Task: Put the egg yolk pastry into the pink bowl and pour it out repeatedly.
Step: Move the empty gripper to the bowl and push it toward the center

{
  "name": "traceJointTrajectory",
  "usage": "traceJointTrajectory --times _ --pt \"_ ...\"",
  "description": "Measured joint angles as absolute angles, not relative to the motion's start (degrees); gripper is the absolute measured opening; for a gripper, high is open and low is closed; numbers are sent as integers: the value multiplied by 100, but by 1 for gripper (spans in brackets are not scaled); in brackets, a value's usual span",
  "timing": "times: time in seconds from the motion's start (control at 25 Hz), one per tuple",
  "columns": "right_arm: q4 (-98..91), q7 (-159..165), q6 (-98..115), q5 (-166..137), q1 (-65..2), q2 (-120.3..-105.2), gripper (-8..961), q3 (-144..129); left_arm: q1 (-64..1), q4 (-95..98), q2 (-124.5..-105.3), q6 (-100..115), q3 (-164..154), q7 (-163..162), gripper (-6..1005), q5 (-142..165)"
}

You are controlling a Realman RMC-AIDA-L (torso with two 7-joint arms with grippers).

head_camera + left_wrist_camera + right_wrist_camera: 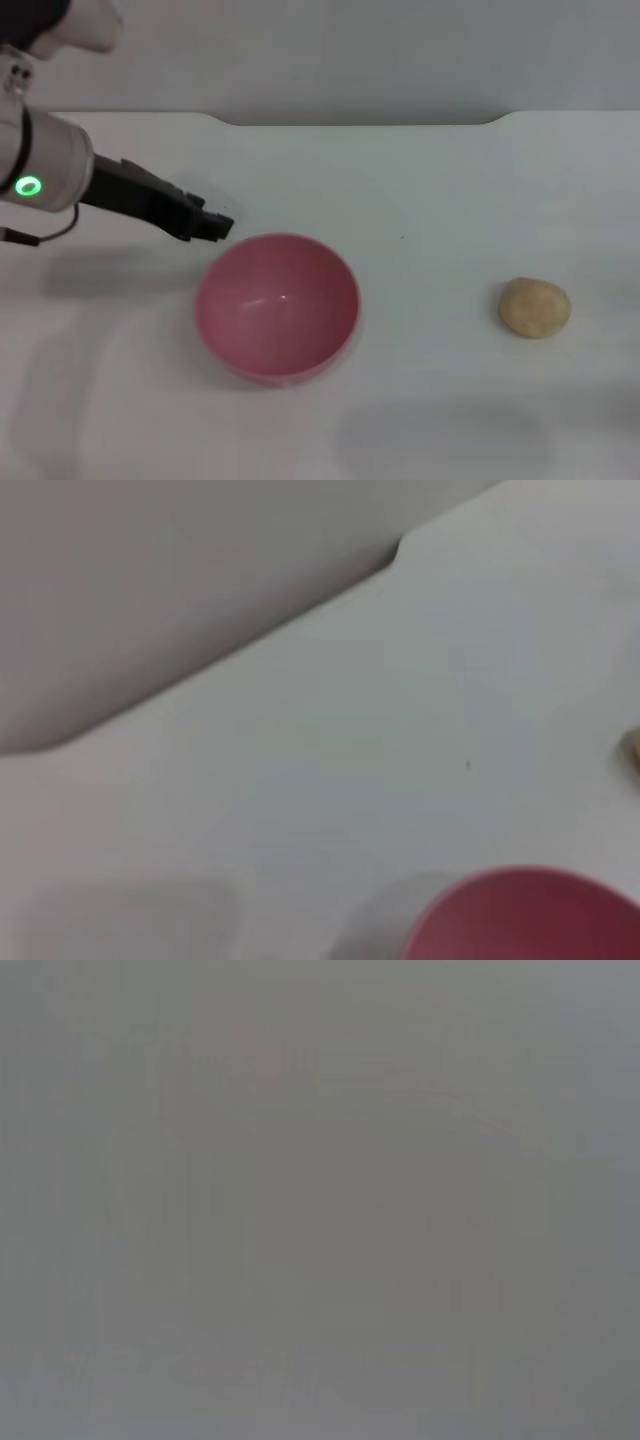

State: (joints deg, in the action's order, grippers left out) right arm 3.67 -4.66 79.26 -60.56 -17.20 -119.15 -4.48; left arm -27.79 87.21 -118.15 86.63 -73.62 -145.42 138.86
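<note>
The pink bowl (277, 307) stands upright and empty on the white table, left of the middle in the head view; its rim (525, 915) also shows in the left wrist view. The egg yolk pastry (535, 307) lies on the table well to the bowl's right, apart from it; a sliver of the pastry (633, 746) shows in the left wrist view. My left gripper (212, 226) hovers just beyond the bowl's far-left rim, holding nothing. My right gripper is out of view; the right wrist view shows only flat grey.
The white table (420, 180) has a far edge with a shallow notch (360, 120) against a grey wall. A small dark speck (403, 238) marks the surface to the right of the bowl's far rim.
</note>
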Motion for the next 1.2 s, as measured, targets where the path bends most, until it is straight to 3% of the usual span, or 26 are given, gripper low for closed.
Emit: traceJointTrajectory --times 1.2 --pt "342 -466 8025 -6108 -1644 -11900 248 -516 -2795 7261 -11799 7557 -7760 -14500 405 13904"
